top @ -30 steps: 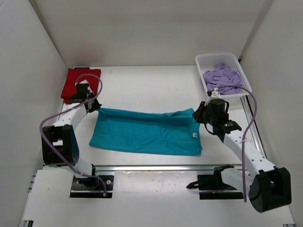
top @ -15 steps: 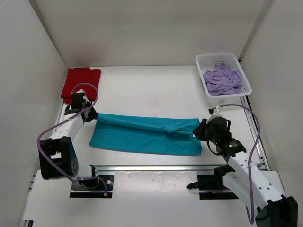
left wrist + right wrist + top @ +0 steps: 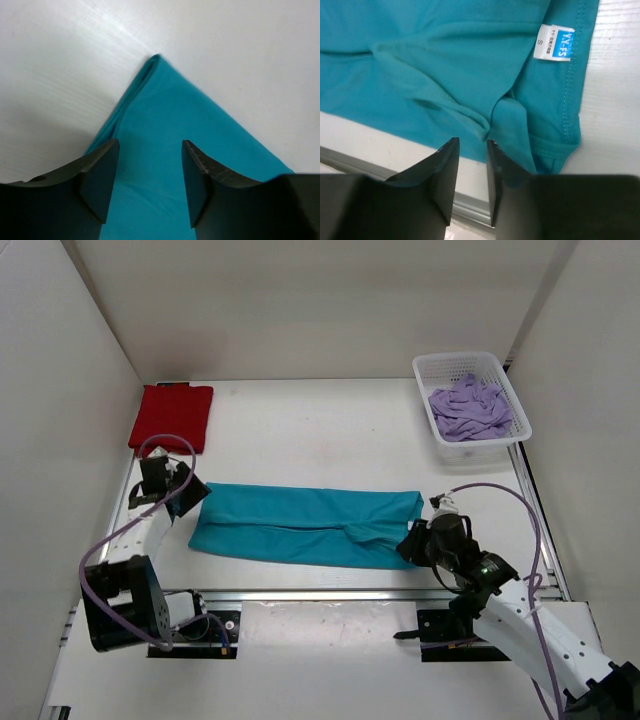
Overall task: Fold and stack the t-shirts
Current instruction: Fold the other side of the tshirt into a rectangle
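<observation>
The teal-blue t-shirt (image 3: 300, 525) lies folded into a long flat strip across the near middle of the table. My left gripper (image 3: 190, 492) is open over its left corner (image 3: 165, 115), with cloth under the jaws but nothing pinched. My right gripper (image 3: 408, 545) is narrowly open at the strip's near right end (image 3: 445, 60), beside the white tag (image 3: 555, 42), and holds nothing. The red t-shirt (image 3: 172, 417) lies folded at the far left. The lavender t-shirt (image 3: 468, 408) is bunched in the basket.
The white lattice basket (image 3: 470, 358) stands at the far right corner. A metal rail (image 3: 330, 595) runs along the table's near edge just below the teal strip. White walls close in the left, back and right.
Both grippers carried the teal shirt's far edge toward me, folding it into a narrower strip. They have let go, and both arms have drawn back toward the near edge.
</observation>
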Tool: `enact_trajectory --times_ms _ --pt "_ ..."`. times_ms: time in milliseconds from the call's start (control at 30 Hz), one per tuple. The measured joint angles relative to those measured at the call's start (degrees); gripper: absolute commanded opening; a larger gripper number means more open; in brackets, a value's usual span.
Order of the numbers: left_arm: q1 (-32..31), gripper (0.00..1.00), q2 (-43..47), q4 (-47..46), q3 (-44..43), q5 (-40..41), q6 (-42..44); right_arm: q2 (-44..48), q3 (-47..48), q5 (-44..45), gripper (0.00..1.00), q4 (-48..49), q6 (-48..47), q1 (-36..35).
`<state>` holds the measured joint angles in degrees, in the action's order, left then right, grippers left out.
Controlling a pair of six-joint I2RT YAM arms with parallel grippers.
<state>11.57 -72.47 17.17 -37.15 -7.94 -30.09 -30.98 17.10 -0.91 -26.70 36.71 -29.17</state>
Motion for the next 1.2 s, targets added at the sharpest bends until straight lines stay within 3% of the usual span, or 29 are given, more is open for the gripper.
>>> enact_trajectory --times_ms 133,300,400,500,700,1200 --pt "-5.70 0.59 6.56 -2.38 -0.24 2.80 -0.52 -0.87 3.15 4.87 0.29 -3.72 -0.70 -5.05" --pt "-21.07 0.58 10.10 -5.60 -1.20 4.90 -0.39 -10.40 11.13 8.44 0.01 -0.61 -6.36 -12.09" --pt "-27.98 0.57 10.51 -7.93 0.52 5.46 -1.05 -20.13 14.64 9.20 0.03 3.39 -9.68 -17.68" --pt "-31.95 0.56 11.02 -10.32 4.59 5.60 -2.32 -31.85 18.49 10.78 0.20 5.84 -13.53 -24.09" --pt "-33.11 0.56 12.09 -11.98 10.91 4.92 -4.55 -46.34 24.76 13.60 0.26 8.48 -19.06 -28.26" --pt "-32.65 0.56 12.44 -18.45 13.38 3.37 -6.19 -52.41 24.68 12.41 0.30 13.81 -20.48 -23.50"
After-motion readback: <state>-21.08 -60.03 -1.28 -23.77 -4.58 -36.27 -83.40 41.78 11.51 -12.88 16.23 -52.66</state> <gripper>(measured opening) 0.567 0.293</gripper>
